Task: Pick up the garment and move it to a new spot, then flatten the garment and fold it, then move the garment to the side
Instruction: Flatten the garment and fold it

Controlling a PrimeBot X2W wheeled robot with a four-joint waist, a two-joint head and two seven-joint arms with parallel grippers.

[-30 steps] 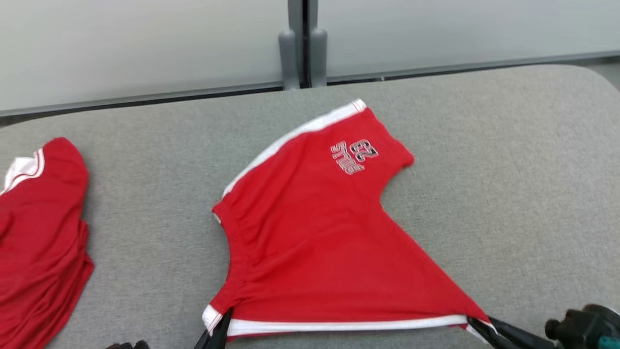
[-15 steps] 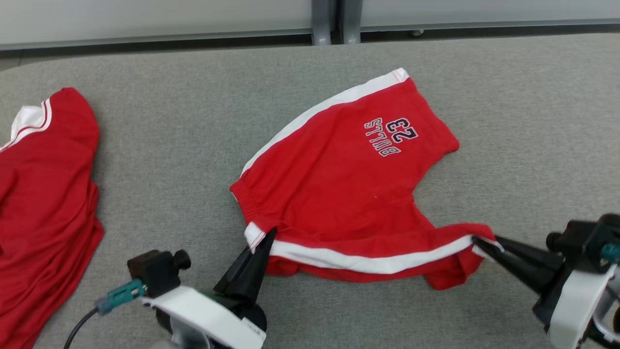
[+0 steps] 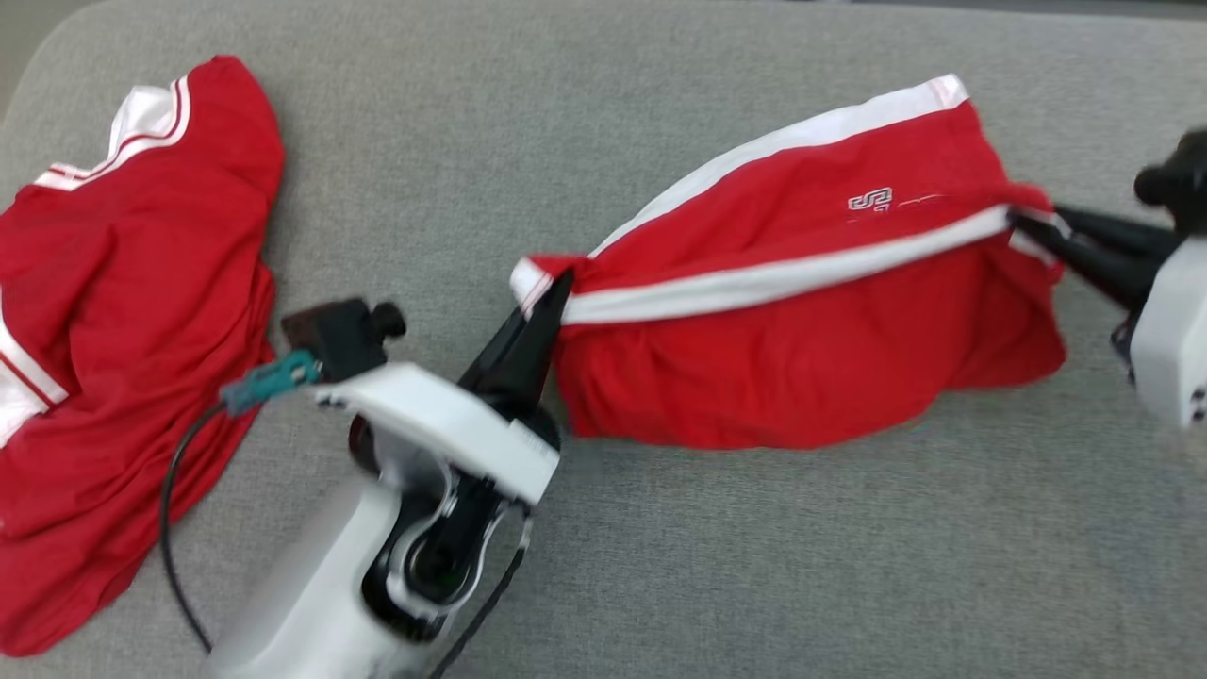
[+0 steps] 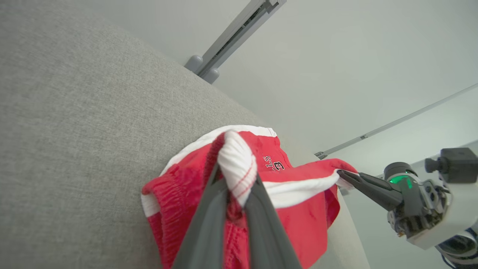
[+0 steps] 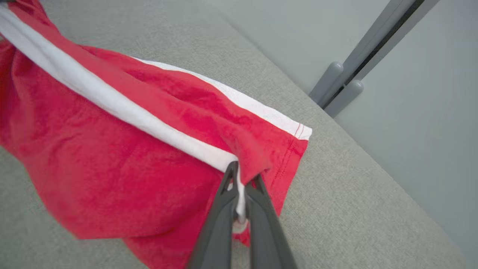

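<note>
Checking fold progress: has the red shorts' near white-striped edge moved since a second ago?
Yes: the red shorts' white-striped edge went away from the robot, now covering most of the print.

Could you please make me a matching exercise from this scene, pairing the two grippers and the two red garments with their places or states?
Column one:
1 left gripper
2 right gripper
3 red shorts
4 red jersey

Column two:
A lies loose at the left
B shut on the leg-hem corner
C stretched between both grippers
D shut on the waistband corner

Pairs: 1-D, 2-B, 3-C, 4-A
</note>
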